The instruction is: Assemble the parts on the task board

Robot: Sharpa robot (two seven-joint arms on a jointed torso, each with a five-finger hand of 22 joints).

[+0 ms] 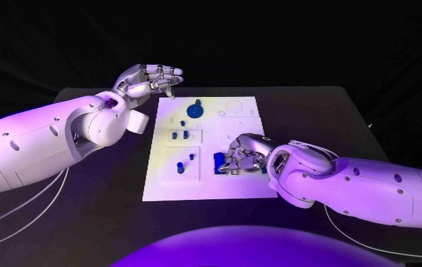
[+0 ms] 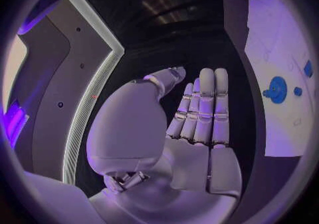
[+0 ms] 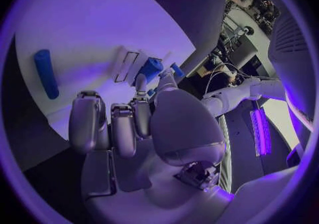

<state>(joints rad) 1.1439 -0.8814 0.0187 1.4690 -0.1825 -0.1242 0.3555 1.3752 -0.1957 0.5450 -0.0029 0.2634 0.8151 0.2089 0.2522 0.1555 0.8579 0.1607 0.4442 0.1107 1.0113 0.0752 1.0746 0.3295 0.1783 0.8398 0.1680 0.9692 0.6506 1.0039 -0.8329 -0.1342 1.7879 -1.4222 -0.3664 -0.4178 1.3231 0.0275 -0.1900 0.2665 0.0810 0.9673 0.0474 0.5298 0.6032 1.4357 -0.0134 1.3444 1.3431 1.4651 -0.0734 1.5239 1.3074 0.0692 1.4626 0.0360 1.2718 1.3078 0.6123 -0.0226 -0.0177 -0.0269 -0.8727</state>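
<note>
The white task board [image 1: 236, 189] lies in the middle of the black table. A blue gear [image 1: 195, 107] stands near its far edge, and it shows beside the left palm too [image 2: 276, 86]. Small blue parts [image 1: 179, 135] sit in the board's left recesses. My left hand [image 1: 151, 79] hovers off the far left corner, fingers straight and together [image 2: 202, 112], holding nothing. My right hand [image 1: 239, 155] is curled down over the board's near right area, fingertips [image 3: 141, 83] at a blue part [image 3: 151, 68]. Whether they pinch it is hidden. A blue peg [image 3: 47, 73] lies loose on the board.
Bare black table [image 1: 105, 218] surrounds the board on all sides. The right forearm [image 1: 352, 185] lies across the table's near right part, and the left forearm [image 1: 53, 139] comes in over its left side.
</note>
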